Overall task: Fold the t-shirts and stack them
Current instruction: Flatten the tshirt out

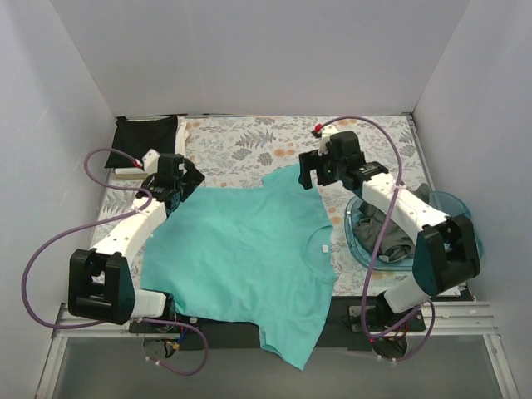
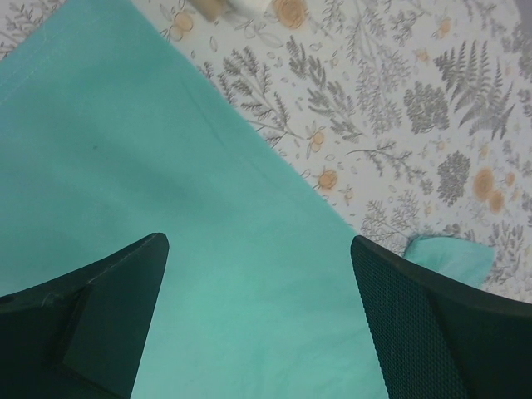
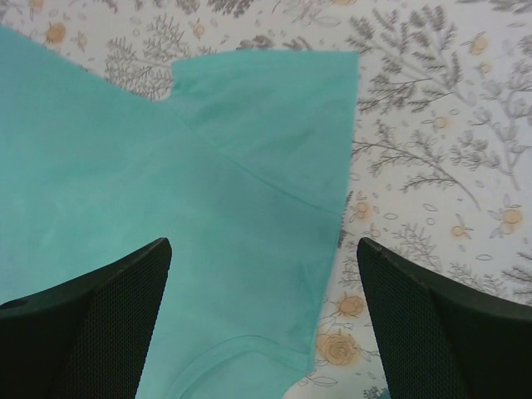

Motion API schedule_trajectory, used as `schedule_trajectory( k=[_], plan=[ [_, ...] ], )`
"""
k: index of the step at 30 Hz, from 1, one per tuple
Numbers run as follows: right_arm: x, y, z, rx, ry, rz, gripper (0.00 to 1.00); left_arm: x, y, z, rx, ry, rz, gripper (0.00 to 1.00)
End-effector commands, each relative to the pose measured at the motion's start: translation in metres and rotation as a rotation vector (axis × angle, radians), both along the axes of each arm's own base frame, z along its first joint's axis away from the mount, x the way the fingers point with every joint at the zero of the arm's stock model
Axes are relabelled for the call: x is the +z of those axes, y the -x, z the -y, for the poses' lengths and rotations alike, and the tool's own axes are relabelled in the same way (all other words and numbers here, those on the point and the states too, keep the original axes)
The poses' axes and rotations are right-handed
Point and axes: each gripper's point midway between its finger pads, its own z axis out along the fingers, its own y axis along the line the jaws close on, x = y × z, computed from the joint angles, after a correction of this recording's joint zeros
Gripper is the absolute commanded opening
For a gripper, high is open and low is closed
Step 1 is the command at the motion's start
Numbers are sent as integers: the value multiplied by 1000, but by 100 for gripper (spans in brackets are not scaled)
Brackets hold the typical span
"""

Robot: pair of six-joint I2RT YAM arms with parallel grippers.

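Shirt-folding, opening stage: teal t-shirt (image 1: 241, 258) lies spread flat in the middle of the tabletop on the floral tablecloth (image 1: 249, 141). Its collar (image 1: 320, 247) is towards the right, its far sleeve (image 1: 283, 179) points away from the bases, and its near sleeve drapes over the front edge. No fold is made in it yet. Left pincer (image 1: 176, 189) hovers above the far hem corner, jaws wide apart and holding nothing; the wrist view shows only flat cloth between its fingers (image 2: 100, 316). Right pincer (image 1: 314, 170) hovers likewise over the far sleeve, jaws spread and empty. Next move, by judgement: both pincers descend, pinch the far edge at hem corner and sleeve, and carry it towards the near side for a lengthwise fold, which calls for a thin, single-layer grip and matched travel. Black t-shirt (image 1: 147, 133) sits folded at the far left corner. Dark grey t-shirt (image 1: 378, 229) lies crumpled in the blue tray (image 1: 461, 204) at right. Markings: a small white tag (image 1: 321, 248) inside the collar, too small to read; no other writing visible.
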Motion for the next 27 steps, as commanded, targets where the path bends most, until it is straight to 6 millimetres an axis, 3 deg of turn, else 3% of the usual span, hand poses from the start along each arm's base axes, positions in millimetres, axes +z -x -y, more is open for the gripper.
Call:
schedule_trajectory(
  k=[1,4,10,18,27],
  plan=[
    [-19,15,-37,104,-27,-42,98,3,13,-2,-10,0,24,92],
    [-40,17,-52,124,-6,-90,98,-13,22,-6,-6,-20,-11,92],
    [-80,6,-61,111,37,-171,98,-39,28,-7,-4,-28,-70,93],
    [-121,-15,-52,59,124,-231,98,-75,16,-1,-19,-23,-153,95],
    [-137,-39,-18,-28,129,-281,98,-106,-4,18,-78,22,-234,96]
  ],
)
